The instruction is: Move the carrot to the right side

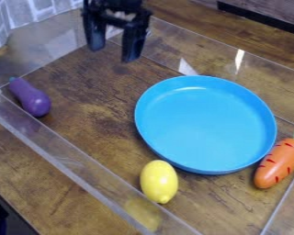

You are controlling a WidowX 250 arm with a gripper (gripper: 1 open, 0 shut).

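Note:
The carrot (281, 162) is small, plump and orange with dark grooves and a green top. It lies on the wooden table at the far right edge, just right of the blue plate (206, 162). My gripper (115, 45) hangs at the back left, far from the carrot. Its two dark fingers (132, 43) stand apart with nothing between them, so it is open.
A yellow lemon (160, 181) lies in front of the plate. A purple eggplant (29, 97) rests at the left. Clear plastic walls (76, 165) fence the wooden work area along the front and left.

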